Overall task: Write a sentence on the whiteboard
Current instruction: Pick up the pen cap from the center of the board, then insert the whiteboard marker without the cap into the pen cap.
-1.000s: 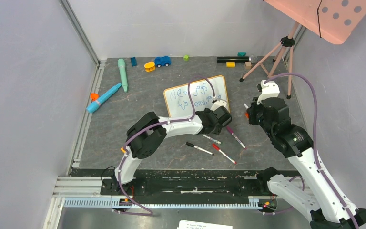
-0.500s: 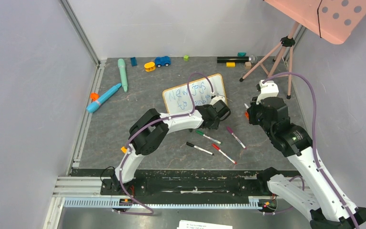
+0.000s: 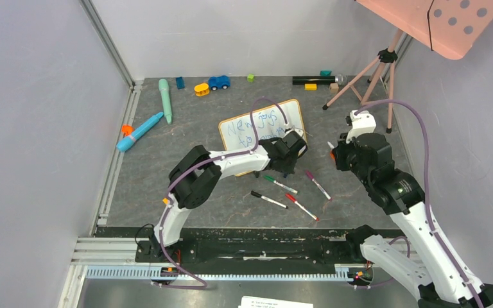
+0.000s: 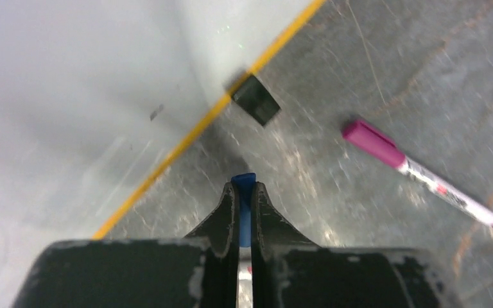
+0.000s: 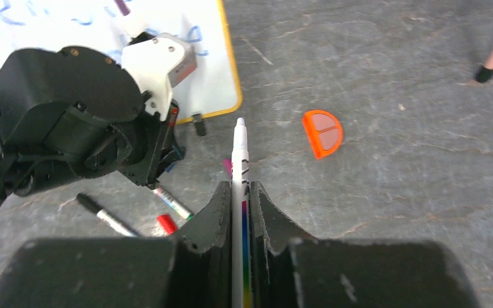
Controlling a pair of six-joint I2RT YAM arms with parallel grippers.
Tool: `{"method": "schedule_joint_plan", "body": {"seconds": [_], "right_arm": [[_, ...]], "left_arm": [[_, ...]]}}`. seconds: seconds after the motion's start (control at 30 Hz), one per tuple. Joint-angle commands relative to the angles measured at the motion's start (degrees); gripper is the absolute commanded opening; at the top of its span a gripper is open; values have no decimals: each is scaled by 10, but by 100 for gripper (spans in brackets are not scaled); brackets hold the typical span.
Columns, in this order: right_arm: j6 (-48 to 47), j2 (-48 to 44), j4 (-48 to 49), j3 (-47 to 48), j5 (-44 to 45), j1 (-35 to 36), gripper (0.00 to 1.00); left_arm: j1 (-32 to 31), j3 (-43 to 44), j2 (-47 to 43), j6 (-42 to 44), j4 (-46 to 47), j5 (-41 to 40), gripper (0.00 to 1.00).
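The whiteboard (image 3: pixel 262 126) lies flat mid-table, yellow-framed, with the sentence (image 3: pixel 251 126) in blue across it, partly hidden by the left arm's cable. My left gripper (image 3: pixel 288 154) is at the board's near right corner, shut on a small blue piece that looks like a marker cap (image 4: pixel 244 182). The board's frame (image 4: pixel 186 131) and a black clip foot (image 4: pixel 255 99) lie just ahead of it. My right gripper (image 5: pixel 239 192), right of the board, is shut on a white marker (image 5: pixel 239 151), uncapped, tip pointing forward above the table.
Green (image 3: pixel 280 185), black (image 3: pixel 268 199), red (image 3: pixel 302 207) and purple (image 3: pixel 318 185) markers lie near the left gripper. An orange half-disc (image 5: pixel 321 133) sits by the right gripper. A tripod (image 3: pixel 372 70) with a pink dotted panel (image 3: pixel 443 22) stands back right. Toys line the far edge.
The left gripper has closed on the blue piece and shifted slightly to the left. The whiteboard has slid and turned a little to the left. The right arm barely moved.
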Motion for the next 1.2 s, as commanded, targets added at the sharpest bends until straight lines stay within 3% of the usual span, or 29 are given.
{"method": "schedule_joint_plan", "body": {"seconds": [0.0,0.17,0.33,0.47,0.63,1.17], "right_arm": [[-16,-24,9,3,-89,0,0],[-8,-68,36,-25,-115,0,0],[21,-115,98,-55,-150,0,0],[30,-134,175,-78,-237,0,0],[31,-116,214,-78,-273,0,0],[26,-59,239,-86,-239,0,0]], "left_arm": [[0,-25,-116,2,-2,81,2],[30,-51,-213,-116,10,110,2],[73,-118,-283,-334,112,125,2],[78,-149,-307,-479,163,83,2],[78,-181,-306,-631,224,77,2],[77,-223,-319,-698,303,54,2]]}}
